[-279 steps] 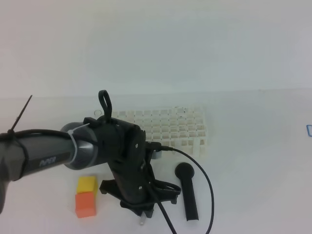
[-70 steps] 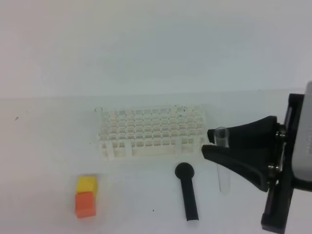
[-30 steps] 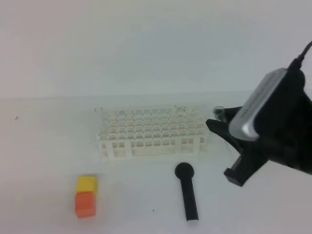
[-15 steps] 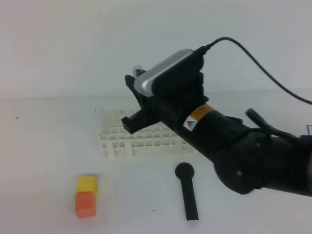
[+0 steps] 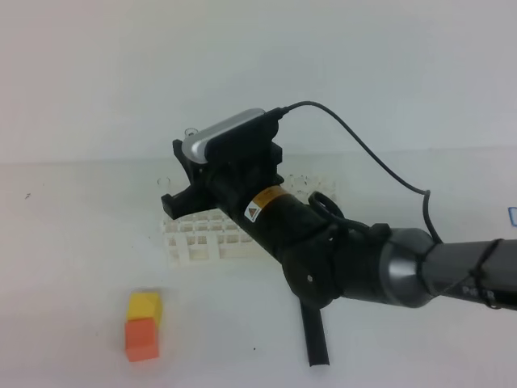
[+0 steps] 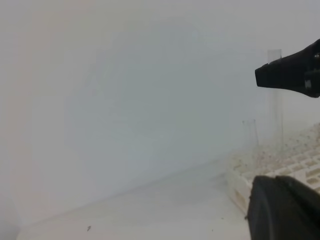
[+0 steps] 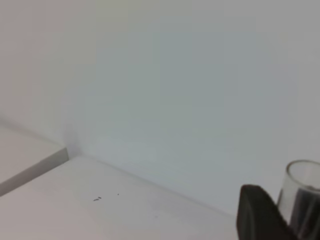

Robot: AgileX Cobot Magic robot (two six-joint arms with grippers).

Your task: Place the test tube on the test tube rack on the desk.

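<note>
The right gripper (image 5: 179, 174) is clamped on the tube (image 6: 274, 95), which stands upright above the rack's (image 5: 202, 238) left end, its rim (image 7: 303, 175) poking out at 12 o'clock of the fingers (image 6: 287, 75). The left gripper's (image 6: 282, 210) state can't be told.

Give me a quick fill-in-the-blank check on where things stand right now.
1. The right gripper holds a clear test ____.
2. It hangs above the left part of the white ____, not yet in a hole.
3. On the desk, a yellow block touches an ____ block.
4. The stick partly hidden under the arm is ____ in colour.

Missing words: tube; rack; orange; black
</note>
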